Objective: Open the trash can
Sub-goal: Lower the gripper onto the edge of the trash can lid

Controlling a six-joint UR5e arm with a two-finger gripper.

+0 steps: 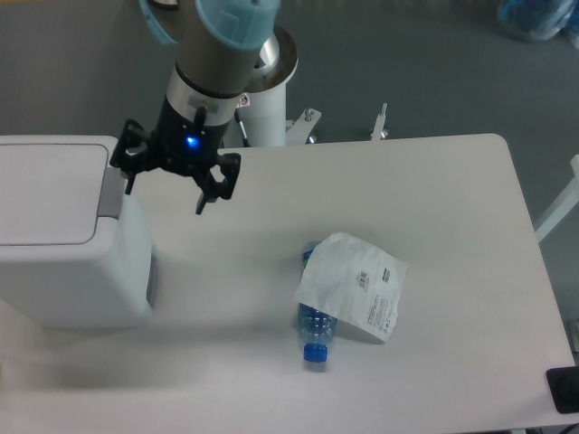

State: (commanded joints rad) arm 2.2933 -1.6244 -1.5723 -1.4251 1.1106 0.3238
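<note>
The trash can (72, 271) is a large white boxy bin at the left edge of the table. Its flat lid (45, 192) lies shut. A grey push-button strip (110, 192) runs along the top edge on its right side. My gripper (165, 197) hangs from the arm with a blue light on its body. It hovers just right of the strip and over the bin's right top corner. Its two black fingers are spread apart and hold nothing. The left fingertip (128, 187) is close to the strip; I cannot tell if it touches.
A clear plastic bottle with a blue cap (315, 333) lies on the white table (452, 199), partly under a white labelled packet (355, 285). The arm's white pedestal (270, 108) stands at the table's back edge. A black object (564, 391) sits at the lower right corner.
</note>
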